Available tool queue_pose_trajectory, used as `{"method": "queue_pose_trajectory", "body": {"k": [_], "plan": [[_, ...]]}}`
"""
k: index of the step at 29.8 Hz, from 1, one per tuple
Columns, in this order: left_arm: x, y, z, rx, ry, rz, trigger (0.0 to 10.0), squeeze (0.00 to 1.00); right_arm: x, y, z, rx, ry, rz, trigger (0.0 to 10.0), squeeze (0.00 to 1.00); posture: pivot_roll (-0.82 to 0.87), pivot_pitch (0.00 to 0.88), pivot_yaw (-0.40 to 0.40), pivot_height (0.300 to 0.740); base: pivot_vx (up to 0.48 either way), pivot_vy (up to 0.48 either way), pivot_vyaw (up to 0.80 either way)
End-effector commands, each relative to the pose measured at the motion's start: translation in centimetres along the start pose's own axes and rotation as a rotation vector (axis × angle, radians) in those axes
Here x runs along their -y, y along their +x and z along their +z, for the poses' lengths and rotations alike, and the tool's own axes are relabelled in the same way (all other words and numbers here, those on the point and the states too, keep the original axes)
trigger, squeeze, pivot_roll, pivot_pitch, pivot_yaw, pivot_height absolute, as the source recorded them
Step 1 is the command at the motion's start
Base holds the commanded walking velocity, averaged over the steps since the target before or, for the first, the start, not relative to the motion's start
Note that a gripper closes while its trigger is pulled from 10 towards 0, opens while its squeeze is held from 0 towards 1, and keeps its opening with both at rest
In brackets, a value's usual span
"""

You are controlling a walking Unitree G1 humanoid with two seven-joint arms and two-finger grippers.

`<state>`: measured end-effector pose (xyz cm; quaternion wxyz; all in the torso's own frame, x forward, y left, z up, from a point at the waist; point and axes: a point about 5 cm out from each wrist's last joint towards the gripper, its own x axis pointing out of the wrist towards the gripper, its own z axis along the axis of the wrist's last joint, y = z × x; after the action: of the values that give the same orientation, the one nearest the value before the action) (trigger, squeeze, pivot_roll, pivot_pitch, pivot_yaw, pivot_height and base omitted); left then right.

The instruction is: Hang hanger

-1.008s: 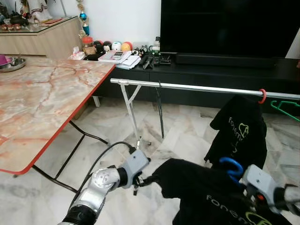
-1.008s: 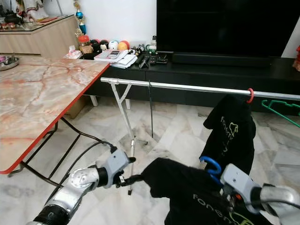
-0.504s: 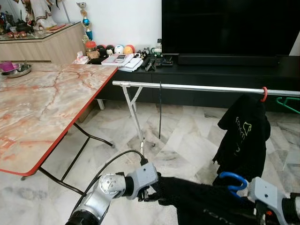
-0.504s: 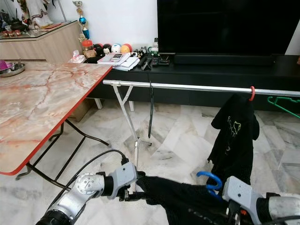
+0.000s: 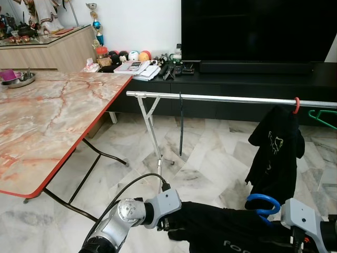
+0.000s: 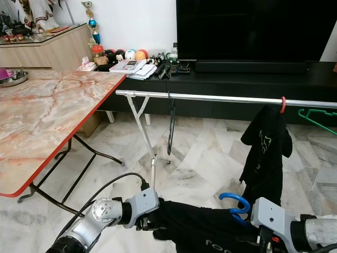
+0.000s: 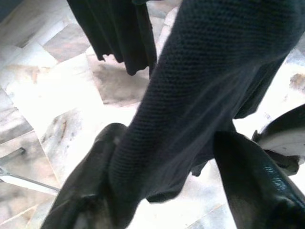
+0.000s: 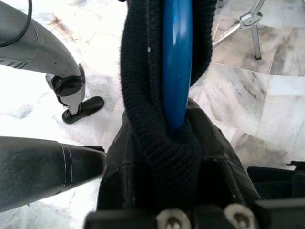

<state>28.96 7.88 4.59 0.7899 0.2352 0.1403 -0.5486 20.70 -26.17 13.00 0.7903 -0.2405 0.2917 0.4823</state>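
A black shirt (image 5: pixel 221 234) is stretched low in front of me on a blue hanger whose hook (image 5: pixel 263 204) sticks up at the right. My left gripper (image 5: pixel 167 225) is open around the shirt's left end; the left wrist view has cloth (image 7: pixel 190 95) between both fingers (image 7: pixel 86 191). My right gripper (image 5: pixel 290 238) is shut on the hanger's neck (image 8: pixel 176 62), with the shirt's collar wrapped round it. Beyond, a silver rail (image 5: pixel 221 98) runs across the room above both grippers. A second black shirt (image 5: pixel 276 153) hangs from a red hook (image 5: pixel 296 105) near its right end.
A marble table with a red edge (image 5: pixel 52 121) stands at the left on black folding legs. The rail's stand (image 5: pixel 152 132) rises just beyond my left arm. A green hanger (image 5: pixel 324 117) hangs at the rail's far right. Behind are a black TV console (image 5: pixel 237 74) and marble floor.
The left gripper has sunk lower and the right one has risen with the shirt, which now lies flatter and stretched between them. The view has tilted up slightly since the oldest frame.
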Motion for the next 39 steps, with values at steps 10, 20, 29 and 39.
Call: {"method": "queue_pose_trajectory", "body": {"k": [10, 20, 29, 39], "plan": [[1.0, 0.7, -0.2, 0.010, -0.008, -0.055, 0.0, 0.00, 0.5, -0.4, 1.4, 0.052, -0.034, -0.044, 10.0, 0.00, -0.05, 0.000, 0.073, 0.740, 0.000, 0.000, 0.00], [1.1, 0.3, -1.1, -0.045, 0.048, -0.099, 0.0, 0.00, 0.7, -0.1, 1.3, 0.043, -0.031, -0.051, 10.0, 0.00, -0.04, 0.000, 0.076, 0.740, 0.000, 0.000, 0.00], [0.6, -0.2, -0.9, -0.058, 0.076, -0.103, 0.0, 0.00, 0.7, 0.0, 1.3, 0.046, -0.030, -0.054, 10.0, 0.00, -0.03, 0.000, 0.076, 0.740, 0.000, 0.000, 0.00], [-1.8, -1.3, -1.8, -0.142, 0.083, 0.097, 0.0, 0.00, 1.0, 0.2, 1.0, 0.032, -0.021, -0.086, 10.0, 0.00, -0.03, 0.000, 0.079, 0.740, 0.000, 0.000, 0.00]]}}
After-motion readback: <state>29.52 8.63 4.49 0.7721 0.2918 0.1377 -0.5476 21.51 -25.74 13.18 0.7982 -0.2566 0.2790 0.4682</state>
